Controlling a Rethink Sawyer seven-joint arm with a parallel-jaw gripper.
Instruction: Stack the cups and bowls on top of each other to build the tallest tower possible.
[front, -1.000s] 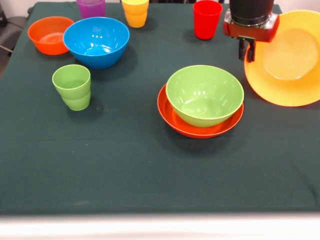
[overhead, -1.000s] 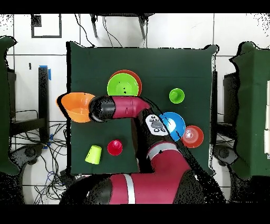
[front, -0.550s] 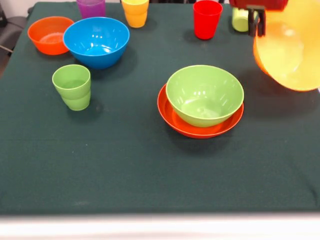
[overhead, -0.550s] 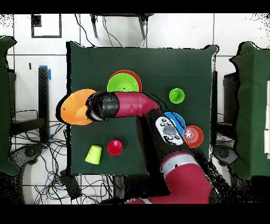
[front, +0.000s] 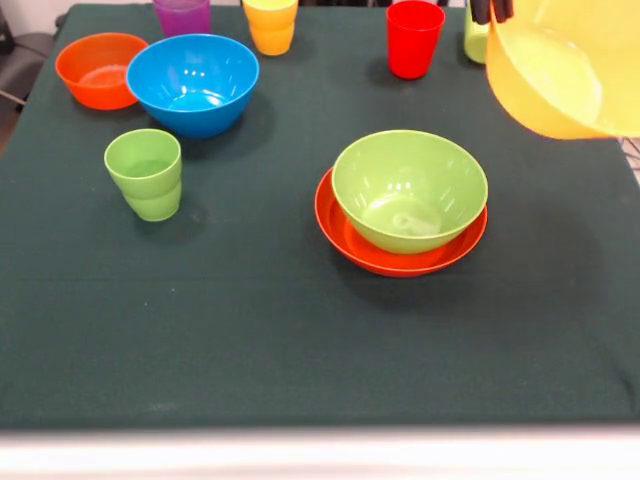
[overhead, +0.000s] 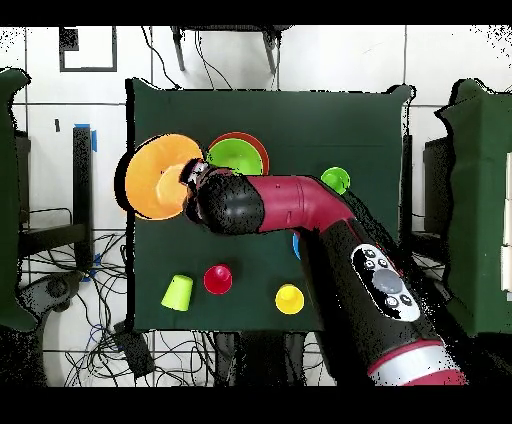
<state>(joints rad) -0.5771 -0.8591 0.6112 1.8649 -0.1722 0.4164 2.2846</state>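
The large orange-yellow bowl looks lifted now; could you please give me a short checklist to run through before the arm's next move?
1. Large orange-yellow bowl off the cloth: ok, it hangs tilted in the air beside the pile.
2. Grip on its rim: cannot tell, only the gripper's dark tips show at the top edge.
3. Green bowl seated in the wide red-orange bowl: ok, upright and empty.
4. Order of sizes: not ok, the carried bowl looks wider than the green one.
5. Red cup and light green cup close behind the carried bowl: cannot tell whether they clear it.
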